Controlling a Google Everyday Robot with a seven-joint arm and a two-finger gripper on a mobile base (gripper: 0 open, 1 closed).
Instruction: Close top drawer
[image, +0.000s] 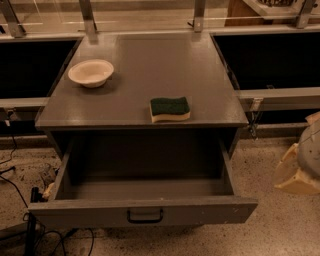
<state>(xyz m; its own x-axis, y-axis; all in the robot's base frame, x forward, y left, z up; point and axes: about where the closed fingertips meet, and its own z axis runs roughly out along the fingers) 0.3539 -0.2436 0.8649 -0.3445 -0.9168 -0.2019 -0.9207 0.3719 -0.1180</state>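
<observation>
The top drawer (90, 212) of the grey cabinet (150, 65) is pulled far out toward me. It is wide and deep, and its inside is empty. Its flat front has a small black pull handle (145, 216) at the centre. My gripper (299, 167) shows only as a cream and grey shape at the right edge of the view. It sits right of the drawer's front corner, apart from it and above the floor.
A cream bowl (90, 73) and a green-and-yellow sponge (170, 108) lie on the cabinet top. Black cables (30, 220) lie on the speckled floor at the lower left. Metal rails and posts (89, 17) run behind the cabinet, with dark openings on both sides.
</observation>
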